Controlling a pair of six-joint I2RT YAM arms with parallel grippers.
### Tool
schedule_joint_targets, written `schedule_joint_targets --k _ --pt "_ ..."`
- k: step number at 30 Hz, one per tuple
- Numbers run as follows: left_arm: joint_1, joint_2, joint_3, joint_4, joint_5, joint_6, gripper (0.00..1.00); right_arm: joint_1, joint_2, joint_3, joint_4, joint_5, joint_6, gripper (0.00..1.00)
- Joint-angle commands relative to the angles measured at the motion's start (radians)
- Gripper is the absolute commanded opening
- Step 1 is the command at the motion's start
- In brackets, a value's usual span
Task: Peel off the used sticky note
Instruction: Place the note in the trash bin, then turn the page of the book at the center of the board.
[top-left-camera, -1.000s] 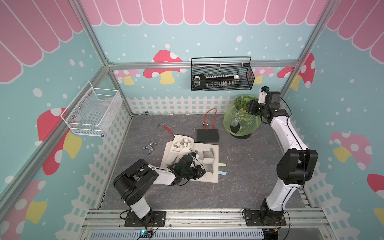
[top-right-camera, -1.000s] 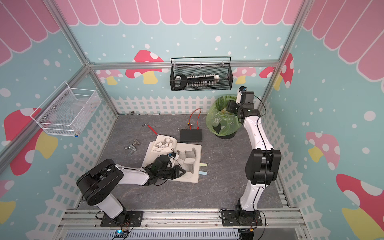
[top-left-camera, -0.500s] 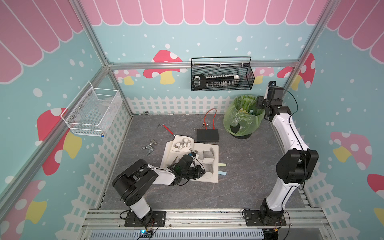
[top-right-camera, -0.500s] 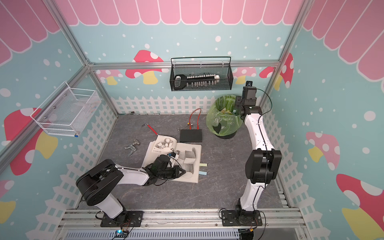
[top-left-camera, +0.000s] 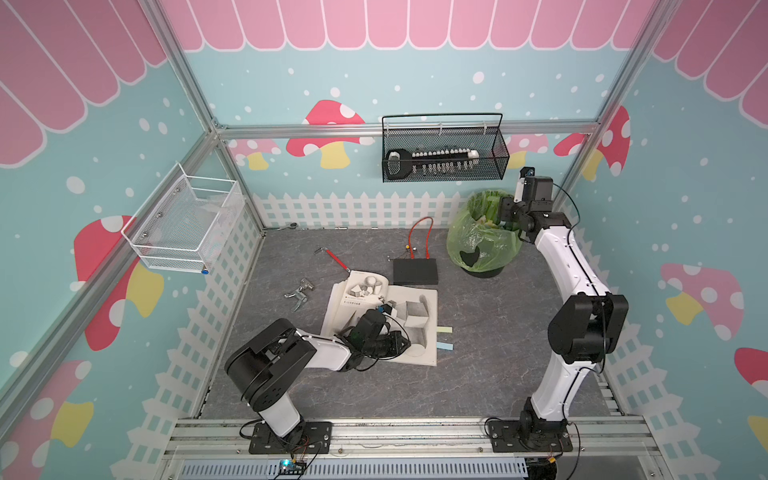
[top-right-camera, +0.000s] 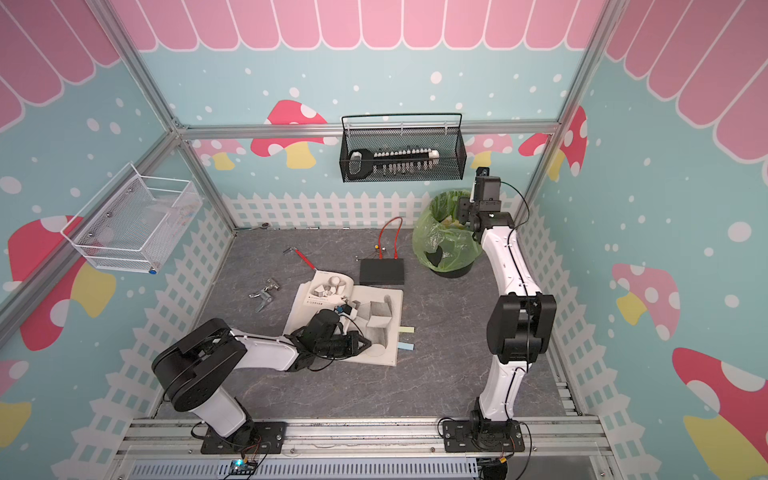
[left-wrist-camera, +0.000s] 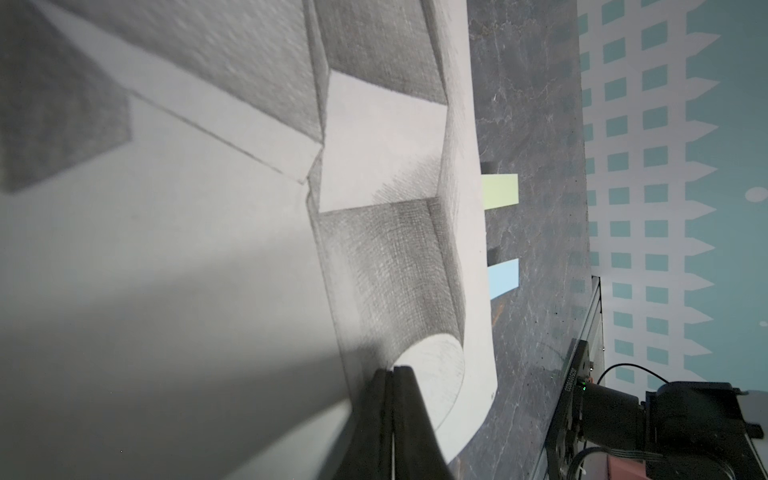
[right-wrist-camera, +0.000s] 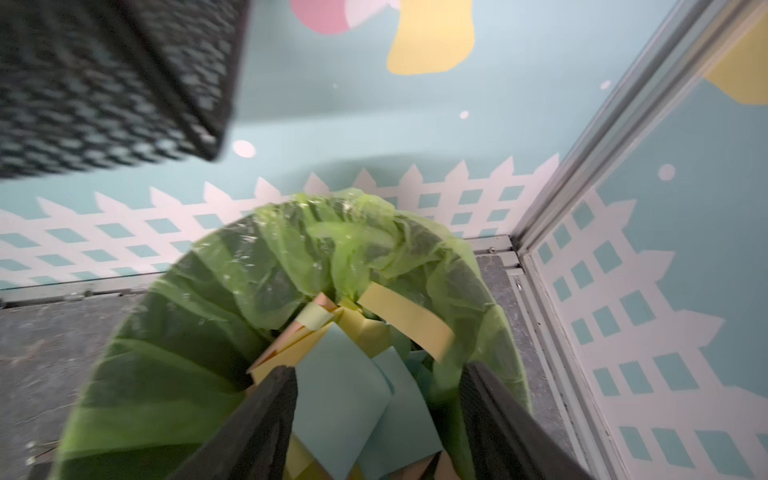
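Left end effector (left-wrist-camera: 392, 374) shut, empty, tips pinning the sketchbook (top-left-camera: 415, 307) to the desk (top-left-camera: 498, 353). Green sticky note (top-left-camera: 444, 329) + blue sticky note (top-left-camera: 444, 346) poke out its edge, unpeeled. Far back, right end effector (right-wrist-camera: 378, 368) hangs wide open, empty, over the green-bagged bin (top-left-camera: 490, 245) w/ discarded notes (right-wrist-camera: 345, 395) inside. Imo btwn peels; next: pinch a tab.

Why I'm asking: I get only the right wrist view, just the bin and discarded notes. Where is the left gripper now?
Observer: The left gripper is shut, its tips down on a page of the open sketchbook.
Operator: Any sticky notes on that book?
Observer: Two stick out past its edge, a green note and a blue note, side by side but not touching.
Operator: Is the gripper touching either?
Observer: No, it sits on the page, clear of both.
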Motion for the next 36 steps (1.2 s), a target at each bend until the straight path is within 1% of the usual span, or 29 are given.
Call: schedule_joint_targets --k 1,3,8,11,14,16,17,21,24,30,36 --pt "0.014 0.03 0.012 -0.062 -0.029 0.028 0.08 0.013 -0.055 0.018 0.016 -0.1 0.036 0.68" --pt "0.013 0.032 0.013 -0.061 -0.027 0.029 0.08 0.017 -0.053 0.016 0.016 -0.118 0.042 0.68" --pt "0.013 0.032 0.01 -0.059 -0.026 0.03 0.08 0.023 -0.054 0.01 -0.008 -0.107 0.045 0.69" --pt "0.014 0.032 0.011 -0.057 -0.027 0.029 0.08 0.041 -0.141 -0.057 -0.009 -0.137 0.041 0.69" --pt "0.013 0.031 0.015 -0.059 -0.029 0.033 0.07 0.111 -0.285 -0.216 0.015 -0.145 0.04 0.69" --pt "0.016 0.027 0.018 -0.062 -0.031 0.035 0.07 0.183 -0.377 -0.359 0.032 -0.162 0.058 0.69" --pt "0.017 0.025 0.023 -0.066 -0.031 0.036 0.07 0.21 -0.409 -0.425 0.046 -0.186 0.076 0.69" --pt "0.018 0.005 0.058 -0.106 -0.034 0.058 0.07 0.294 -0.515 -0.768 0.188 -0.393 0.205 0.69" --pt "0.018 -0.018 0.094 -0.149 -0.047 0.078 0.07 0.355 -0.547 -0.948 0.255 -0.439 0.267 0.69" --pt "0.019 -0.04 0.139 -0.189 -0.059 0.093 0.08 0.429 -0.574 -1.12 0.324 -0.459 0.333 0.69" --pt "0.023 -0.059 0.187 -0.248 -0.088 0.128 0.07 0.462 -0.547 -1.167 0.374 -0.458 0.367 0.69"
